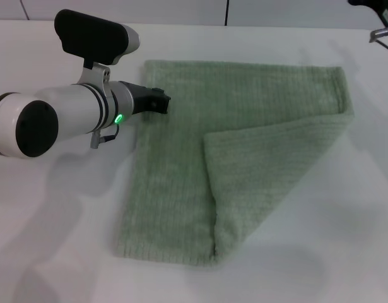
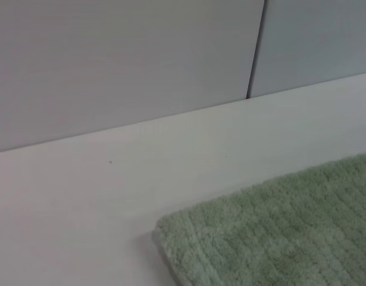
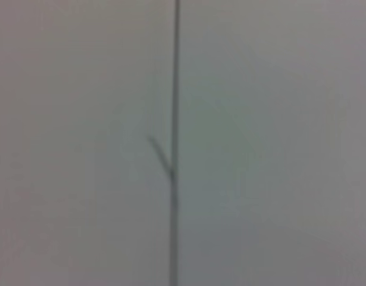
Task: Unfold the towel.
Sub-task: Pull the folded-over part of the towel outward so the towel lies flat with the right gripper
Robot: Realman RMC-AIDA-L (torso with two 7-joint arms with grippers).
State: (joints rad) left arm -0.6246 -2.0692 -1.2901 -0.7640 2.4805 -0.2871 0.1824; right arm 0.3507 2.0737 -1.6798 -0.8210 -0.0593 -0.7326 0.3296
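The pale sage-green towel (image 1: 181, 158) lies flat on the white table (image 1: 55, 240). Its right part is folded over on top as a flap (image 1: 269, 164) that reaches from the far right corner down to the near edge. My left gripper (image 1: 159, 101) reaches in from the left and sits at the towel's left edge, near its far left corner. The left wrist view shows that towel corner (image 2: 278, 232) lying on the table. Only a small dark part of my right gripper (image 1: 378, 19) shows at the far right, away from the towel.
A grey panelled wall (image 2: 123, 59) with a vertical seam (image 2: 256, 47) stands behind the table's far edge. The right wrist view shows only that wall's seam (image 3: 174, 119). White table surface surrounds the towel on all sides.
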